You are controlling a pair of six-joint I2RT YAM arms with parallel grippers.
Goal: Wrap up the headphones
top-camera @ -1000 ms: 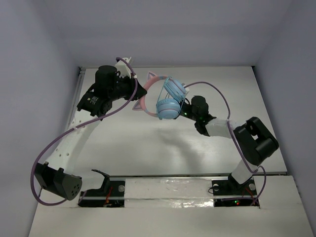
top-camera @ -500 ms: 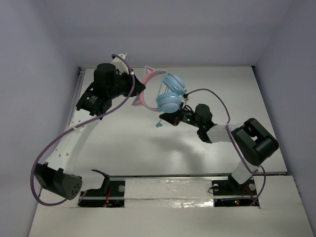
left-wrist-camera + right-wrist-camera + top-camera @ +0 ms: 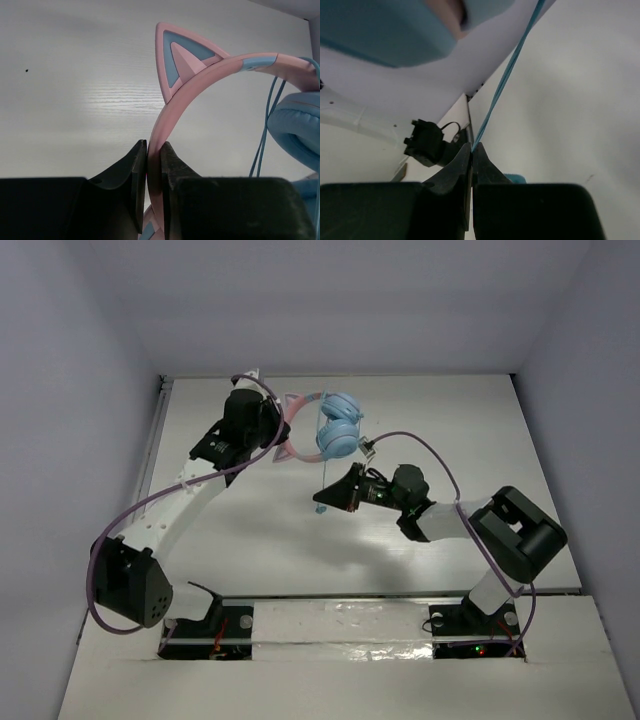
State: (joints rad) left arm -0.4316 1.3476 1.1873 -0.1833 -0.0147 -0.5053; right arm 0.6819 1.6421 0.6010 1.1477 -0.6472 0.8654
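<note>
The left gripper (image 3: 153, 150) clamps the headphones (image 3: 332, 426) by the pink headband (image 3: 200, 75) above the far middle of the tabletop (image 3: 250, 530) while the right gripper (image 3: 471, 150) pinches the taut cord (image 3: 502, 85) near them, so winding seems underway; next, loop it around the ear cups (image 3: 296, 125).

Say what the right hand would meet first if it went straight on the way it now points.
Shut on the cord of the headphones, the right hand points left over the table. The way looks free nearby; farther on, the left arm's white link probably comes first, though depth is unclear.
</note>
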